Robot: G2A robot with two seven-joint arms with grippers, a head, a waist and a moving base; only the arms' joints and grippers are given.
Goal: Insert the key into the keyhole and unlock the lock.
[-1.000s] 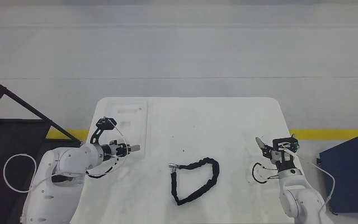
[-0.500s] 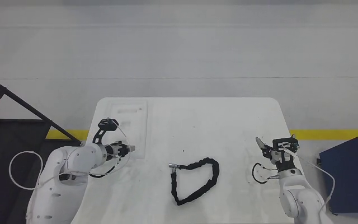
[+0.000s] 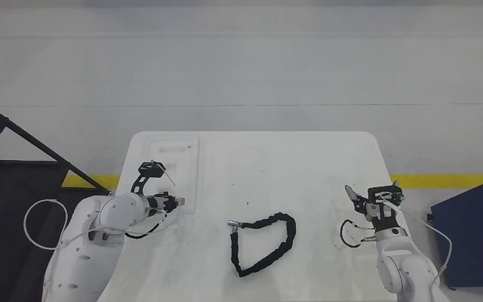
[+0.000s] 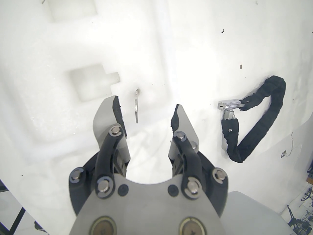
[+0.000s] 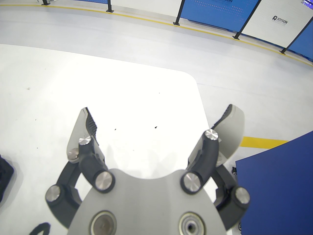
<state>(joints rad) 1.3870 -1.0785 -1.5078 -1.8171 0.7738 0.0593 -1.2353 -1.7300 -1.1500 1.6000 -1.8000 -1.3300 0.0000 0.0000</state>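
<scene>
Key [image 4: 136, 106] on white foam tray [image 4: 61, 37], just ahead of left claw [image 4: 146, 110], in line with its wide gap, touching neither finger. Chain lock [image 4: 256, 121] on surface [image 4: 207, 25], off to that claw's side. Right claw [image 5: 159, 113] wide, empty.

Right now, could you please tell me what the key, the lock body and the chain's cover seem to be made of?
The key: thin flat metal, dull silver, judging by its grey sheen.
The lock body: polished, probably chromed metal; it shows bright mirror-like highlights.
The chain's cover: black matte fabric sleeve, likely woven; it looks soft and wrinkled, with no shine.
</scene>
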